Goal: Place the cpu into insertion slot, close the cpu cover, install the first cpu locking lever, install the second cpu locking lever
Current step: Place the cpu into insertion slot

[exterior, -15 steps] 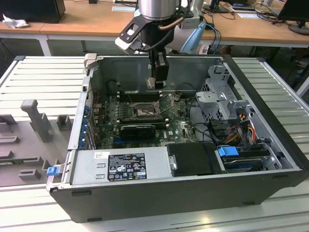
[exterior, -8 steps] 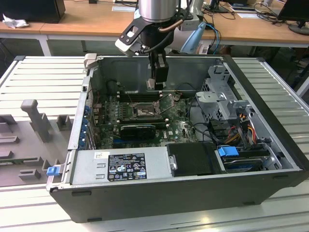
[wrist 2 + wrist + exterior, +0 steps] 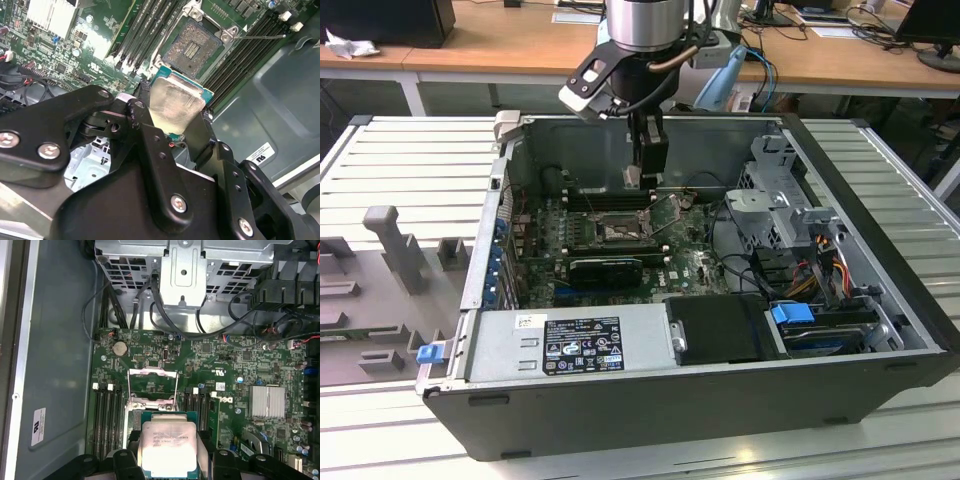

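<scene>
Cpu (image 3: pixel 176 105) up in the air, pinched by two opposite edges between the black fingers (image 3: pixel 201 135) of the gripper (image 3: pixel 172 119), pale silvery face turned towards both wrist cameras and green edging showing round it. In the first wrist view the same chip (image 3: pixel 167 447) sits right between the finger pads, and above it the cpu cover (image 3: pixel 152 371) stands swung open, a thin metal frame with green board showing through its cut-out.

Over to the insertion slot (image 3: pixel 192 50): open, dark contact field bare, silvery rim round it, nothing seated in it. The cpu hangs clear above the motherboard (image 3: pixel 225 365), near the slot's edge and apart from it. One thin wire locking lever (image 3: pixel 260 36) juts out sideways over the long black memory slots (image 3: pixel 240 52) that flank the socket.

In the exterior view the gripper (image 3: pixel 642 175) reaches down into the open computer case (image 3: pixel 650 410), near the case's far wall, with the slot (image 3: pixel 618 232) just below and slightly towards the near wall. A slatted table (image 3: pixel 410 160) carries the case.
</scene>
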Available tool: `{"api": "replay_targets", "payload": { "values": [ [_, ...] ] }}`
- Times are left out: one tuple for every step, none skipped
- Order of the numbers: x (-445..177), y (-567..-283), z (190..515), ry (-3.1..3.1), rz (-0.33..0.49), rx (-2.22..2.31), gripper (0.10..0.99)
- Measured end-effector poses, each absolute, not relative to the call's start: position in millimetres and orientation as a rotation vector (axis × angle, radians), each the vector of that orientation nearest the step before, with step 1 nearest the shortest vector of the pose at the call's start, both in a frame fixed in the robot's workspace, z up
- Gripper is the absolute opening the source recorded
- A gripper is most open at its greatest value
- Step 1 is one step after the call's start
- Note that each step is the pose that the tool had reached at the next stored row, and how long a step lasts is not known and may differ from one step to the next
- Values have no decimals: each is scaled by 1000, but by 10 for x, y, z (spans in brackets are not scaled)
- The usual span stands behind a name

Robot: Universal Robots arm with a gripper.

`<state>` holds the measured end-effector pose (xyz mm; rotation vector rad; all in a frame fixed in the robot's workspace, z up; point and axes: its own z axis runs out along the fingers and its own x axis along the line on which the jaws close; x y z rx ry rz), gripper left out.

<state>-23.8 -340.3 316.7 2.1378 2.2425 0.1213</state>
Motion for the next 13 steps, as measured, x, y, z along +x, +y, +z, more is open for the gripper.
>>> {"api": "replay_targets", "payload": {
  "values": [
    [-238, -3403, 3163, 2242, 121, 2138, 525],
    [-238, -3403, 3159, 2242, 121, 2138, 525],
    [-239, -3403, 3152, 2242, 121, 2138, 525],
    [-239, -3403, 3146, 2242, 121, 2138, 525],
    [-239, -3403, 3143, 2242, 121, 2138, 525],
    [-239, -3403, 3140, 2242, 121, 2138, 525],
    [-239, -3403, 3134, 2242, 121, 2138, 525],
    [-239, -3403, 3130, 2242, 121, 2138, 525],
    [-239, -3403, 3128, 2242, 121, 2138, 525],
    [-239, -3403, 3124, 2242, 121, 2138, 525],
    [-239, -3403, 3122, 2242, 121, 2138, 525],
    [-239, -3403, 3117, 2242, 121, 2138, 525],
    [-239, -3403, 3114, 2242, 121, 2138, 525]
  ]
}}
